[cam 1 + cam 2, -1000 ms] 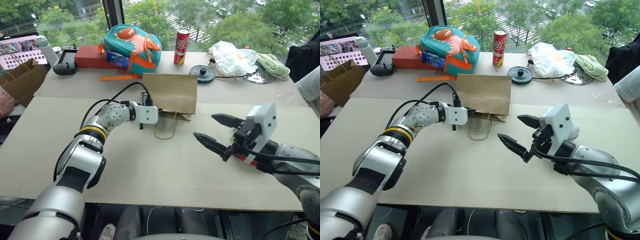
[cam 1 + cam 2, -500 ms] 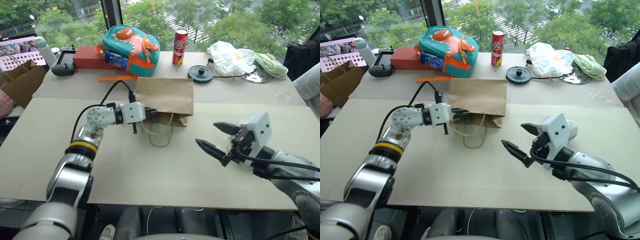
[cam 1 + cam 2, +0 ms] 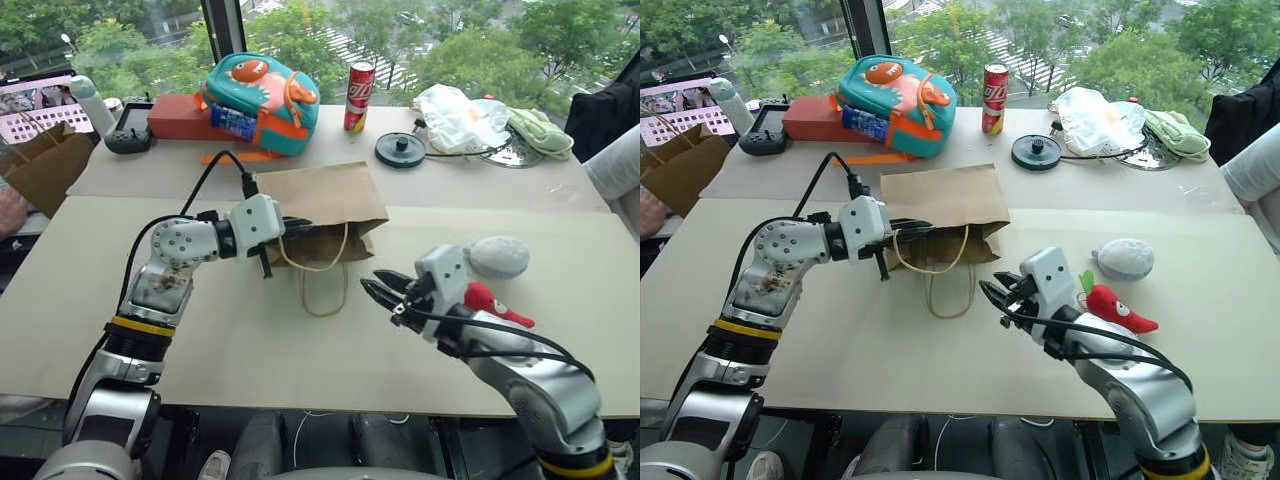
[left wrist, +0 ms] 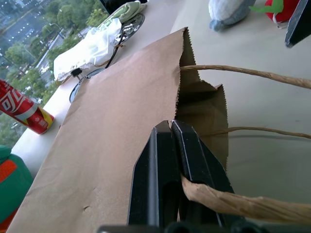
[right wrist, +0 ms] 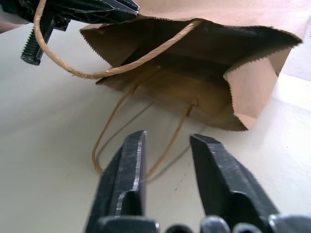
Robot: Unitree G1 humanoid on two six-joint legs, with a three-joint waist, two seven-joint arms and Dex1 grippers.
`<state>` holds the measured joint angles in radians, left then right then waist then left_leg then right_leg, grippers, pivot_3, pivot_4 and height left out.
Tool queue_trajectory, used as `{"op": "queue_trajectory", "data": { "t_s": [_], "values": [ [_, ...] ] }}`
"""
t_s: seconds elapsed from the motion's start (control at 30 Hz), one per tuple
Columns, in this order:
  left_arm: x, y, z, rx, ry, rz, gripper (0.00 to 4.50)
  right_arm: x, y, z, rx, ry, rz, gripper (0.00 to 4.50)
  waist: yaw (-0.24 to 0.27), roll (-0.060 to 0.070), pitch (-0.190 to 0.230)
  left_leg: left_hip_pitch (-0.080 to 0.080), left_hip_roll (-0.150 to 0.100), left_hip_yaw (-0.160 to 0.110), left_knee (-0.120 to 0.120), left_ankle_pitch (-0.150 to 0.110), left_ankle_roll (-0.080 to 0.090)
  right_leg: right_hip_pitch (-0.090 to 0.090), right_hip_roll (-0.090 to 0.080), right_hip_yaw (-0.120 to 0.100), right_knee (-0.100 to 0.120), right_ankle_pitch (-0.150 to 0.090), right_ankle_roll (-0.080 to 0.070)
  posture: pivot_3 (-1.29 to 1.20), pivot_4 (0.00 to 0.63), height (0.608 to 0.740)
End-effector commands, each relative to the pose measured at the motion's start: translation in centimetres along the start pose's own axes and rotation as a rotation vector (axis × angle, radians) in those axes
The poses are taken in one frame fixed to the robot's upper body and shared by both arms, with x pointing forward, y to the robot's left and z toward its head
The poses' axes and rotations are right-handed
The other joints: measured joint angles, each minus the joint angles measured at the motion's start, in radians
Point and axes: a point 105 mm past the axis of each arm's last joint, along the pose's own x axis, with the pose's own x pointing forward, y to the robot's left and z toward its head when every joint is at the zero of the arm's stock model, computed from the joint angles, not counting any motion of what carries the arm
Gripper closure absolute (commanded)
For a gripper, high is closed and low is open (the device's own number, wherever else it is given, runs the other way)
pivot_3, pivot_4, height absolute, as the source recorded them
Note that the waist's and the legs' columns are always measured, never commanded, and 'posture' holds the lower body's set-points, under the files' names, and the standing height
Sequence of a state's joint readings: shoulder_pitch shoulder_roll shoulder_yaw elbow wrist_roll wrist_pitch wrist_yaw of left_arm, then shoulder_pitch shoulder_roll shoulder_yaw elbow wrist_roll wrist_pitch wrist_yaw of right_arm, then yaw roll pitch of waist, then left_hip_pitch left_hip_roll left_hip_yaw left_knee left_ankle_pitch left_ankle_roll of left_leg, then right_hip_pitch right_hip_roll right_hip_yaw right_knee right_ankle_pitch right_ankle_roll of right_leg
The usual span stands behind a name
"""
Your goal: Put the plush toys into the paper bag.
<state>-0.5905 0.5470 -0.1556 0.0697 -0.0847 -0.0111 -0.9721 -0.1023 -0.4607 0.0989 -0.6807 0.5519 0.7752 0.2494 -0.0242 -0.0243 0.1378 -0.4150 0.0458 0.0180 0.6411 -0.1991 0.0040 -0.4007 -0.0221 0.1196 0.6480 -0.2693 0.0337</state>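
The light brown paper bag lies on its side at the centre of the frame on the pale table, its mouth facing the lower edge and held slightly agape. The left gripper, coming in from the left, is clamped on the bag's upper twisted-cord handle and lifts the top lip; the lower handle loops flat on the table below the mouth. The right gripper hovers just right of and below the bag's mouth, its two black fingers a narrow gap apart with nothing between them. At the right of the frame, clear of the bag, the bluish-grey plush toy rests on the table, with the red chili plush toy just below it, partly behind the right arm.
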Motion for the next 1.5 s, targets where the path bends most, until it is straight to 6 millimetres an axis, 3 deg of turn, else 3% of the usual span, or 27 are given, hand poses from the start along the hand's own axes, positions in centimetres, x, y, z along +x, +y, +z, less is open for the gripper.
{"op": "queue_trajectory", "data": {
  "t_s": [0.03, 0.33, 0.5, 0.63, 0.87, 1.17, 1.5],
  "values": [
    [-0.1, 0.5, 1.3, 0.010, -0.045, 0.014, 4.50, 1.9, -0.1, 1.4, -0.020, -0.078, -0.047, 4.44, -0.004, 0.000, 0.000, 0.000, 0.000, 0.000, 0.000, 0.000, 0.000, 0.000, 0.000, 0.000, 0.000, 0.000, 0.000, 0.00, 0.150, 0.733],
    [0.2, 0.5, 1.8, -0.004, -0.070, 0.001, 4.50, 7.4, -1.4, 1.4, -0.019, -0.136, -0.135, 4.48, -0.009, 0.000, 0.000, -0.001, 0.000, 0.000, 0.000, 0.000, 0.000, -0.001, 0.000, 0.000, 0.000, 0.000, 0.000, 0.00, 0.150, 0.733],
    [0.2, 0.9, 2.3, -0.004, -0.083, 0.011, 4.50, 9.7, -1.9, 0.5, -0.050, -0.119, -0.136, 4.48, -0.016, 0.000, 0.000, -0.001, 0.000, 0.000, 0.000, 0.000, 0.000, -0.001, 0.000, 0.000, 0.000, 0.000, -0.001, 0.00, 0.150, 0.733],
    [0.0, 1.5, 2.9, -0.006, -0.104, 0.026, 4.50, 10.9, -1.0, -1.2, -0.042, -0.046, -0.091, 4.48, -0.019, 0.000, 0.000, -0.001, 0.000, 0.000, -0.001, 0.000, 0.000, -0.002, 0.000, 0.000, 0.000, 0.000, -0.001, 0.00, 0.150, 0.733],
    [-0.8, 4.3, 3.4, -0.031, -0.113, 0.110, 4.50, 11.0, 0.0, -2.5, 0.062, -0.003, -0.056, 4.48, -0.020, 0.000, 0.000, -0.001, 0.000, -0.001, -0.001, 0.000, 0.000, -0.002, 0.000, 0.000, 0.001, 0.000, -0.001, 0.00, 0.150, 0.733],
    [-1.4, 6.7, 4.5, -0.135, -0.169, 0.202, 4.50, 10.9, 0.1, -3.3, 0.050, 0.039, -0.052, 4.48, -0.021, 0.000, 0.000, -0.001, 0.000, -0.001, -0.001, 0.000, 0.000, -0.002, 0.000, 0.000, 0.001, 0.000, -0.001, 0.00, 0.150, 0.733],
    [-1.1, 6.3, 4.5, -0.190, -0.175, 0.193, 4.50, 10.8, -0.2, -3.2, 0.039, 0.039, -0.071, 4.48, -0.021, 0.000, 0.000, -0.001, 0.000, -0.001, -0.001, 0.000, 0.000, -0.002, 0.000, 0.000, 0.001, 0.000, -0.001, 0.00, 0.150, 0.733]
  ]
}}
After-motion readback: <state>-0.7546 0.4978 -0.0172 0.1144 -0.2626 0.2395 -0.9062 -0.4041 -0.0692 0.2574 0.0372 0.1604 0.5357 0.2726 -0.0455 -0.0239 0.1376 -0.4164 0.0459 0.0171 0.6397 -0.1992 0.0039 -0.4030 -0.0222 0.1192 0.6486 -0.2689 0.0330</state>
